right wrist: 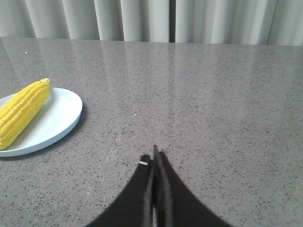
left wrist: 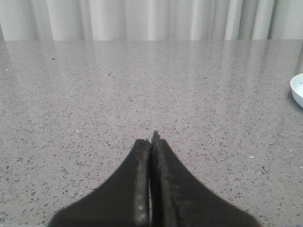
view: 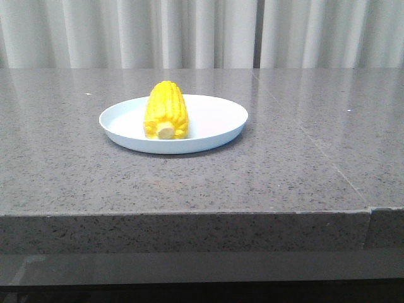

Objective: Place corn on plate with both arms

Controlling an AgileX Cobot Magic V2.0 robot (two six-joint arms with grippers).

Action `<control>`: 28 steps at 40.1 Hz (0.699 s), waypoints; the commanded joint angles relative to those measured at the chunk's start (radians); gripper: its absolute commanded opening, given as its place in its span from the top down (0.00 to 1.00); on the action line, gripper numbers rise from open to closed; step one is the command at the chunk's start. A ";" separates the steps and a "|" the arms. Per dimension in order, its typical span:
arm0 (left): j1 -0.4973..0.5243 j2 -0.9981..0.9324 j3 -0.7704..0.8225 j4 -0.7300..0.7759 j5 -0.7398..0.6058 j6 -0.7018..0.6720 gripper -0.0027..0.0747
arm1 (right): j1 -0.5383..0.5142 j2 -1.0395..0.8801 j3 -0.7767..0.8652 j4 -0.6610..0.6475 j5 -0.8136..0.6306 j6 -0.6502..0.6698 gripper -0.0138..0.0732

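The corn (view: 166,110) lies inside the plate (view: 214,136), a little toward the 9 o'clock side of the plate's centre in the front view, with its pale stub end pointing at 6 o'clock (toward the robot) and its tapered tip at 12 o'clock. It rests flat on the plate's floor rather than leaning on the rim. That suits a round cob, which could roll if it were propped up on the low edge. The plate itself sits on the grey speckled table (view: 303,177), at about the middle of its depth and somewhat left of the middle.

Neither arm appears in the front view, so both are drawn back from the plate. The left gripper (left wrist: 150,142) is held well above bare tabletop with its two fingers pressed flat together and nothing between them. Only a sliver of the plate's rim (left wrist: 298,90) shows at 3 o'clock in that view, so this arm is well off to the plate's side. The right gripper (right wrist: 154,163) is likewise closed tight on nothing. In its view the plate (right wrist: 61,118) and the corn (right wrist: 23,111) lie at 9 o'clock, near but clearly apart from the fingertips.

As things lie, the task looks finished. The cob is on the plate, both grippers are empty, and they are parked clear to either side (probably so that no finger nudges the plate or sets the cob rolling). Nothing visible calls for a further grasp.
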 commanded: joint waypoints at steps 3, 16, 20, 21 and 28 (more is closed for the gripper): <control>0.000 -0.020 0.002 -0.008 -0.090 0.000 0.99 | -0.005 0.009 -0.026 -0.006 -0.085 -0.010 0.95; 0.000 -0.020 0.002 -0.008 -0.090 0.000 0.99 | -0.026 -0.007 0.042 -0.009 -0.134 -0.010 0.95; 0.000 -0.020 0.002 -0.008 -0.090 0.000 0.99 | -0.073 -0.047 0.123 -0.009 -0.201 -0.010 0.95; 0.000 -0.020 0.002 -0.008 -0.090 0.000 0.99 | -0.085 -0.062 0.149 -0.009 -0.211 -0.010 0.95; 0.000 -0.020 0.002 -0.008 -0.090 0.000 0.99 | -0.165 -0.156 0.279 -0.009 -0.230 -0.010 0.95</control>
